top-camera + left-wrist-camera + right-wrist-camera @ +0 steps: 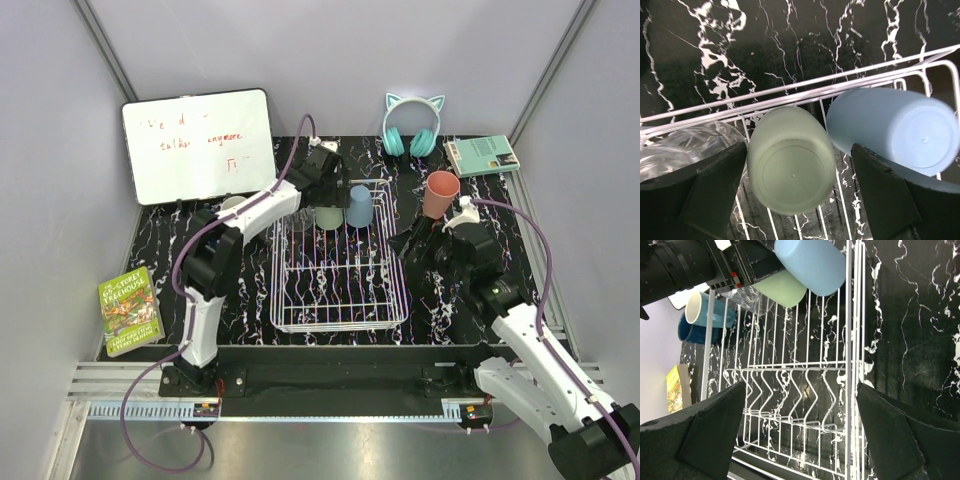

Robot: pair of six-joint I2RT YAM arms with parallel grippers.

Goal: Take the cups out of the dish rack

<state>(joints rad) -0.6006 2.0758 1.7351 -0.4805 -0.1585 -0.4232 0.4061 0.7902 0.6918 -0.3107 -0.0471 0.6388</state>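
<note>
Left end effector [799,154] hangs over the far end of the rack [335,290], released and holding nothing, its two fingers [715,195] spread to either side of the green cup [792,172]. The cup sits base-up among the wires, its long axis running roughly along the wrist camera's line of sight, so the end effector looks straight onto its flat bottom.

The blue cup [895,130] lies just beside the green one, on the side of the right-hand finger, and stands base-up in the rack too. On the other side the glass [680,150] is close against the left-hand finger. Room for the fingers to close looks tight on both flanks, and a descent that drifts sideways could nudge either neighbour.

Right end effector [801,387] is also released and empty. It hovers by the rack's right side, facing across the bare wires towards the cups at the far end. The left arm is plainly the nearer of the two to the green cup.

The pink cup [440,193] stands on the worktop [250,295] to the right of the rack. The teal mug [707,312] and navy mug [687,332] sit outside the rack on its left. With three of the six apparently out, the job looks about half done, and the green cup seems the next to go.
</note>
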